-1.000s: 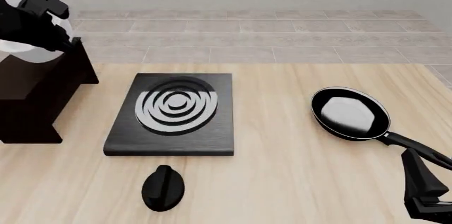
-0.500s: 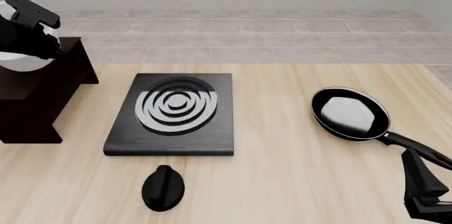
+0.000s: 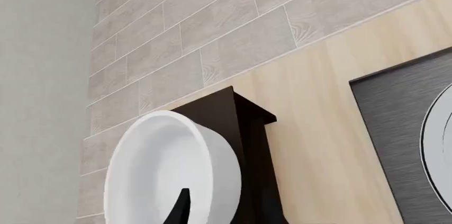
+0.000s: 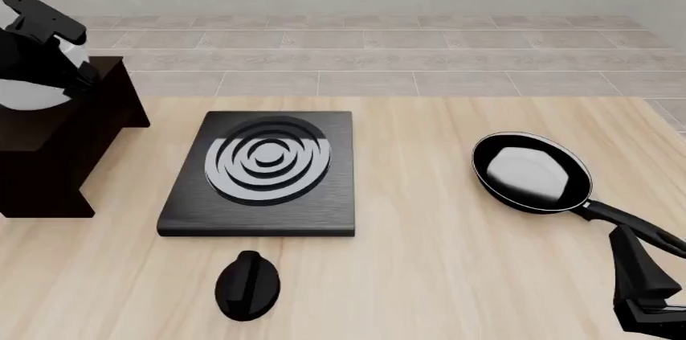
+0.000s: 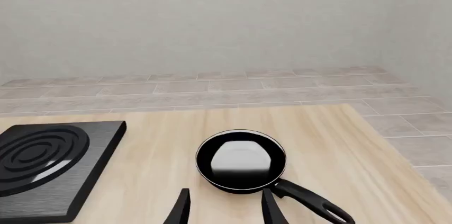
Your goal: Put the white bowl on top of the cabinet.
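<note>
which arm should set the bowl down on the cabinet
Left. Its end effector is already open around the bowl's rim at the cabinet. The right end effector is open near the pan, far across the table.

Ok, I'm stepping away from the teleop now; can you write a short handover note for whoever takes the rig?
Left gripper: open around the white bowl's rim, by the cabinet at the table's left edge.
Right gripper: open, holding nothing, hanging near the frying pan.
Done: bowl picked up and brought to the cabinet.
Left: whether the bowl sits flat on the top cannot be told. Check that, then back the left arm away.
</note>
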You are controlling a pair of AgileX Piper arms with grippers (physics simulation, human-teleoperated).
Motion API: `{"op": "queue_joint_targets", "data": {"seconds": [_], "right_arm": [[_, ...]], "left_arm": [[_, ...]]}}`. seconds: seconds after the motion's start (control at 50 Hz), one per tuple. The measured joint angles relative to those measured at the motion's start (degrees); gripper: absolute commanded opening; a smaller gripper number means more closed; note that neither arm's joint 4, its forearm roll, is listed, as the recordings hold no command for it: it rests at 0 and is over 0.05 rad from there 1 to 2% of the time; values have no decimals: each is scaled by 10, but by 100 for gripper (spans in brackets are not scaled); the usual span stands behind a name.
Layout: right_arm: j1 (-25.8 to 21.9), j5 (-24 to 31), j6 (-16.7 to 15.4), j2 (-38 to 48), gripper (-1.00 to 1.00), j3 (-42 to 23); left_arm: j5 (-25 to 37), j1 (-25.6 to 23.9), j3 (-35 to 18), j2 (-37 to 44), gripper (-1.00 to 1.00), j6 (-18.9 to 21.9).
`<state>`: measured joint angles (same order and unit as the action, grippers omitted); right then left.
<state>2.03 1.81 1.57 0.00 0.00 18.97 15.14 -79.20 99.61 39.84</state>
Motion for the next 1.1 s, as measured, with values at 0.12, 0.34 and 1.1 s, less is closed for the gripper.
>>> {"op": "queue_joint_targets", "data": {"seconds": [0.12,0.34,1.1], "right_arm": [[0,1,1,0,100,0],[1,2,2,0,100,0],[2,-16,2,17,100,0]], "left_arm": [[6,-3,-1,-8,100,1],[25,-16,-18,-34,100,-13],[-88,-70,158,-257,100,-174]]}}
